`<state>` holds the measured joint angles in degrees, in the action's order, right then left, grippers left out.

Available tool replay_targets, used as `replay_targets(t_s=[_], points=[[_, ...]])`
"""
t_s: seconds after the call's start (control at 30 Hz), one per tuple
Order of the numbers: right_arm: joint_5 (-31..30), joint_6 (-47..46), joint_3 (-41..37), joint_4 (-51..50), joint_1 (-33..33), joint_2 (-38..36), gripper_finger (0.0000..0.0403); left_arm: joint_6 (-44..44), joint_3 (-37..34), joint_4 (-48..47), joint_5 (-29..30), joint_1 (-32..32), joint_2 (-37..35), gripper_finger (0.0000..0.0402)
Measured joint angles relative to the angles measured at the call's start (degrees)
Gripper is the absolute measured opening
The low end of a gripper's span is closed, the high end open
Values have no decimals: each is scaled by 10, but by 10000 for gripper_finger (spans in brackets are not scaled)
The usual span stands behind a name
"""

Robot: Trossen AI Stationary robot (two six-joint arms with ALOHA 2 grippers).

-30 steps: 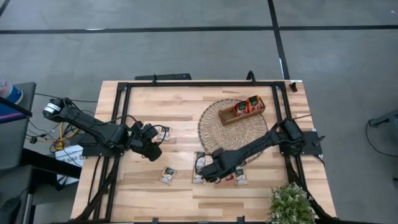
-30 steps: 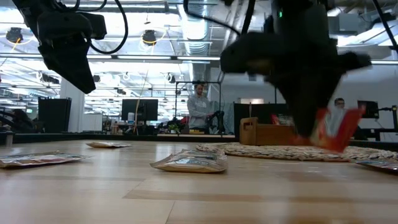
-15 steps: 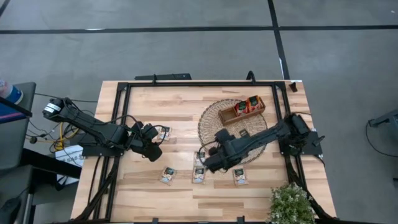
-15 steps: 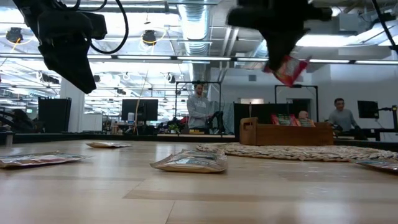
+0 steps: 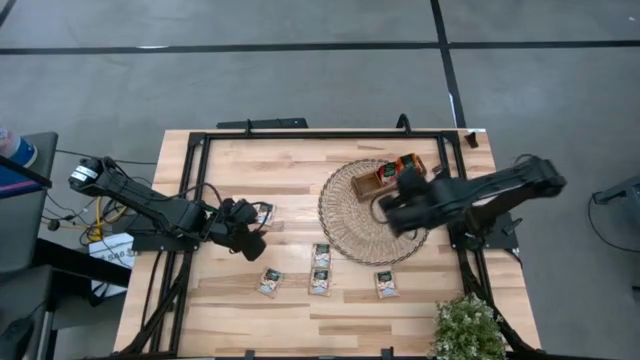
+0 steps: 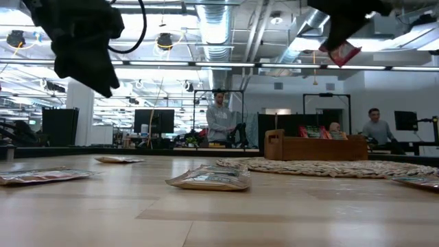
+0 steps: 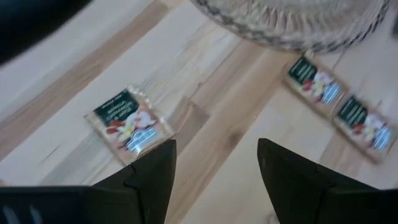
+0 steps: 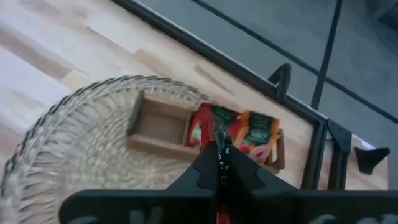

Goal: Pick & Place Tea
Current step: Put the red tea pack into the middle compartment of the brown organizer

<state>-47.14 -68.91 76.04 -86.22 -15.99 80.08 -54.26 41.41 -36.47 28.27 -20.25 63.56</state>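
Note:
My right gripper [image 5: 388, 216] hangs high over the right part of the round wicker mat [image 5: 352, 225], shut on a red tea sachet [image 6: 341, 53]. It is just near of the wooden tray [image 5: 400, 172]. The tray stands on the mat and holds red sachets [image 8: 245, 134] on edge. My left gripper [image 5: 252, 243] is open above the left half of the table, with bare wood between its fingers [image 7: 155, 177]. A pale sachet [image 7: 127, 124] lies flat just beyond them. Several more pale sachets [image 5: 320, 282] lie flat near the front edge. My right gripper pinches the red sachet between its two fingers [image 8: 205, 171], which slant down toward the tray. The wrist view shows the sachet's edge [image 8: 221, 149] on end between them. In the low view the sachet [image 6: 343, 55] hangs tilted below the fingers, lifted well clear of table and mat.
A black frame [image 5: 320, 133] runs round the table. A potted plant [image 5: 468, 325] stands at the front right corner. One pale sachet [image 5: 265, 213] lies left of centre beside my left arm. People [image 6: 219, 116] stand in the room behind.
My right gripper has risen from the table's front middle with the red sachet and swung toward the far right, over the mat toward the tray, turning as it went. The sachet is lifted clear and high. My left gripper has tipped a little in place.

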Motion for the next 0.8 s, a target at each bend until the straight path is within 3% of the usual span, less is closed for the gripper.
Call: replay_targets(t_s=[0.13, 0.3, 0.53, 0.67, 0.8], points=[[-17, 88, -86, 98, 36, -94, 1, -18, 0, 21, 6, 0, 0, 218], [10, 266, -199, 307, 110, -183, 0, -34, 0, 38, 5, 0, 0, 218], [135, 466, -304, 516, 258, -228, 0, -56, 0, 47, 5, 0, 0, 218], [263, 555, -342, 614, 347, -232, 0, -56, 0, 57, 4, 0, 0, 218], [323, 581, -368, 675, 414, -218, 1, -54, 0, 65, 4, 0, 0, 218]])
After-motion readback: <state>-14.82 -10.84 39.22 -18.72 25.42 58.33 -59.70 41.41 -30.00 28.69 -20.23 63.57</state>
